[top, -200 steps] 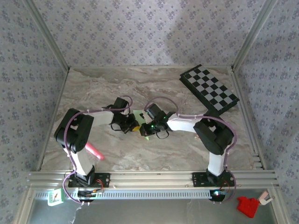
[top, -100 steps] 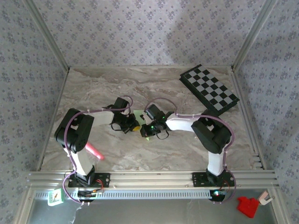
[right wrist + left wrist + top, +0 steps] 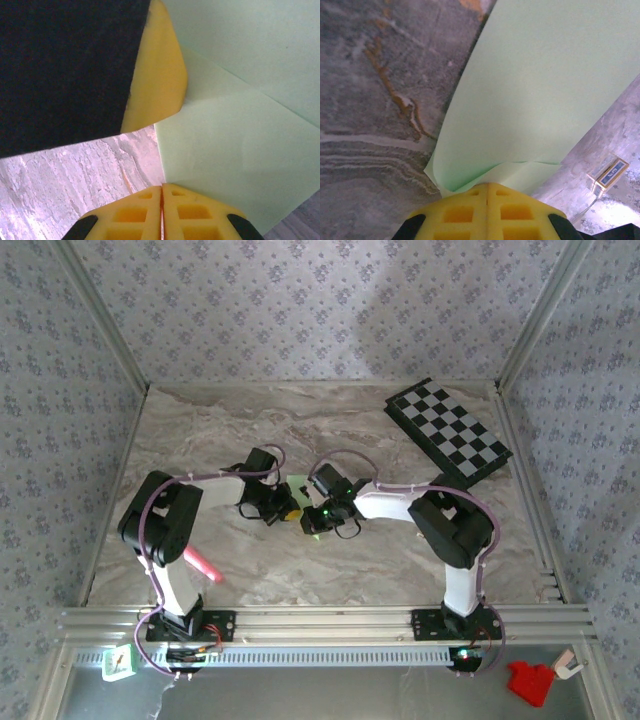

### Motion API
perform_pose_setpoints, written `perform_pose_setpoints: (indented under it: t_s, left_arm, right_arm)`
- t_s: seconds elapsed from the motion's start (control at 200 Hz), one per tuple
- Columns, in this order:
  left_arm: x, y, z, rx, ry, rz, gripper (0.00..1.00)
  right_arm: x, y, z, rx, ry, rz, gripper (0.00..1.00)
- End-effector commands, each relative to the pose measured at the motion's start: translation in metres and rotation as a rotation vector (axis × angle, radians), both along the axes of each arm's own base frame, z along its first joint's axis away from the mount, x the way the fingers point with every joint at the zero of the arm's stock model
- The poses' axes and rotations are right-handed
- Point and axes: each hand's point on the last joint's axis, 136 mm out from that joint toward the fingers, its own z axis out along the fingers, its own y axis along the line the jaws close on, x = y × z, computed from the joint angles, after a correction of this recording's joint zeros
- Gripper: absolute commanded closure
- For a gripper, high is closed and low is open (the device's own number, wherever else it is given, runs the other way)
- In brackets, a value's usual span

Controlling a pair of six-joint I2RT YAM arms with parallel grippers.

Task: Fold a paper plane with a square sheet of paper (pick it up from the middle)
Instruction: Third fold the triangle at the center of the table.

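Below near rail, R side: red plastic bit (image 3: 530, 682). Pink marker (image 3: 200, 564) lies by L arm. Mid worktop (image 3: 200, 430), marbled: left gripper (image 3: 487, 186) & right gripper (image 3: 161, 187) nose to nose, each pinched tight on the square sheet of paper (image 3: 540, 90), partly folded. Far R: chequered board (image 3: 450, 430). Flower-print walls (image 3: 300, 300) all round.

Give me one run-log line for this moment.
left gripper: shut on paper sheet | right gripper: shut on same sheet | sheet: partly folded
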Motion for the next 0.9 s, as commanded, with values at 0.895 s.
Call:
perform_pose_setpoints:
  t_s: [0.895]
  left_arm:
    - [-0.04,0.047,-0.06,0.287,0.169,-0.015,0.99]
  right_arm:
    - [-0.032,-0.041,-0.02,-0.157,0.068,0.014,0.88]
